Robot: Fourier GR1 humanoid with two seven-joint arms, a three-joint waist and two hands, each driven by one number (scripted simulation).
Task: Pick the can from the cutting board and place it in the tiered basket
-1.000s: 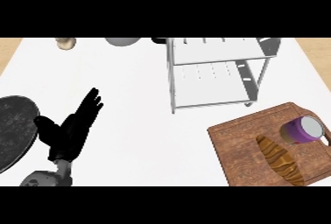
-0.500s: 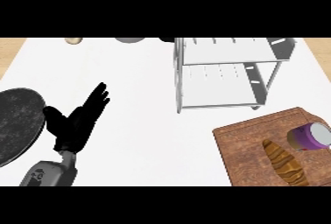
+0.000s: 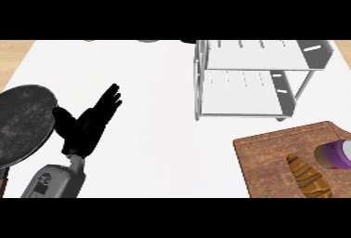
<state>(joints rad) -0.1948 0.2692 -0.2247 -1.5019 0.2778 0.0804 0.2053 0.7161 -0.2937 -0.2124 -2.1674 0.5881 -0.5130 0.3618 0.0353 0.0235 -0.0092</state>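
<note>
Head view — left hand (image 3: 86,128) straight-fingered, empty, beside dark pan (image 3: 24,121) — purple can (image 3: 334,155) on cutting board (image 3: 264,158)

Your left hand (image 3: 87,123) has eased forward along the worktop's (image 3: 158,139) left edge, beside the frying pan (image 3: 24,118); the can (image 3: 334,155) now slips partly out of view.

White counter (image 3: 165,139) as I view it: a tiered basket (image 3: 243,95) stands toward the far right, a wooden cutting board (image 3: 267,158) at the near right corner, a dark round pan (image 3: 24,121) at the left edge.
</note>
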